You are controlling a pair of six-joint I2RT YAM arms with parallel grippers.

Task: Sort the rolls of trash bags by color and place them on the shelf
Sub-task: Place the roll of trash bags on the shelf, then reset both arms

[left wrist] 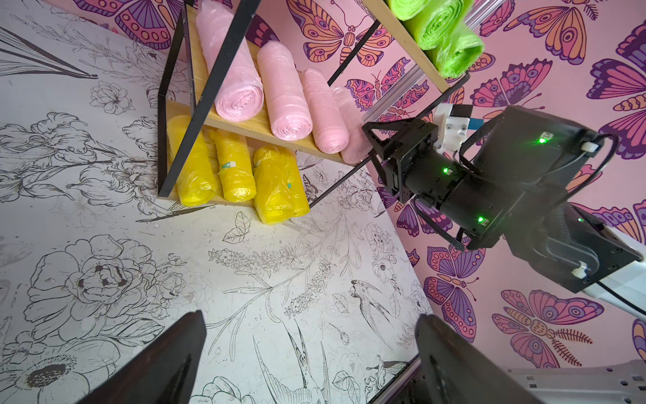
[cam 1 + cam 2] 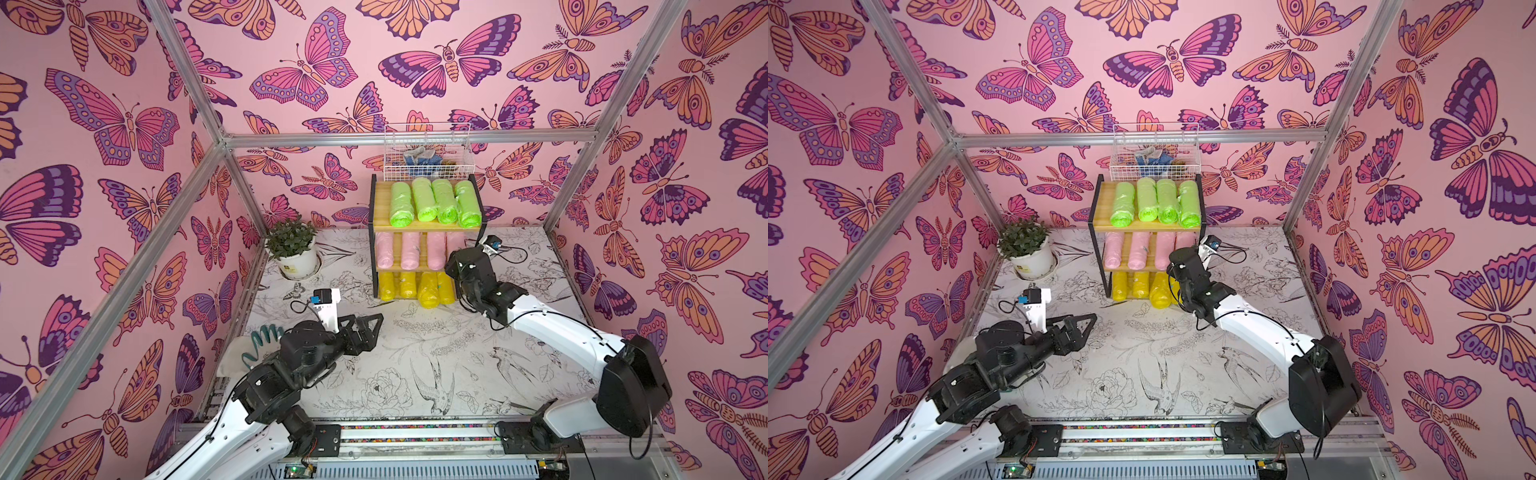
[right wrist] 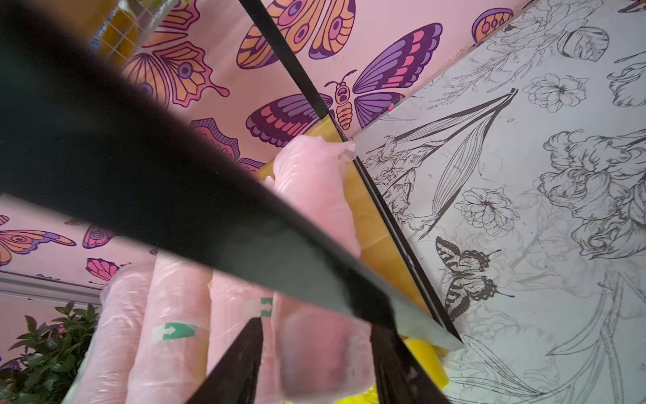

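- Surface: white tabletop (image 2: 415, 345) printed with line-drawn flowers and birds.
- Room: pink butterfly wallpaper (image 2: 124, 124) on the three walls I see, with an aluminium frame (image 2: 407, 139) running along the corners.
- Back left corner: potted plant (image 2: 293, 249) in a white pot.
- Rear wall: the shelf (image 2: 382, 193) stands on the table, and a white wire basket (image 2: 428, 151) shows above and behind its top tier.
- Shelf contents: four green rolls (image 2: 434, 199) on the top tier, four pink rolls (image 2: 409, 249) on the middle tier, four yellow rolls (image 2: 407, 284) on the bottom tier. One jutting yellow roll (image 2: 428, 293) sticks out past the front edge.
- Left gripper (image 1: 311, 316): fingers spread wide, nothing between them, over bare table well in front of the shelf.
- Right gripper (image 3: 318, 325): at the right end of the middle tier, jaws either side of the rightmost pink roll (image 3: 325, 349). I cannot tell whether they press it.
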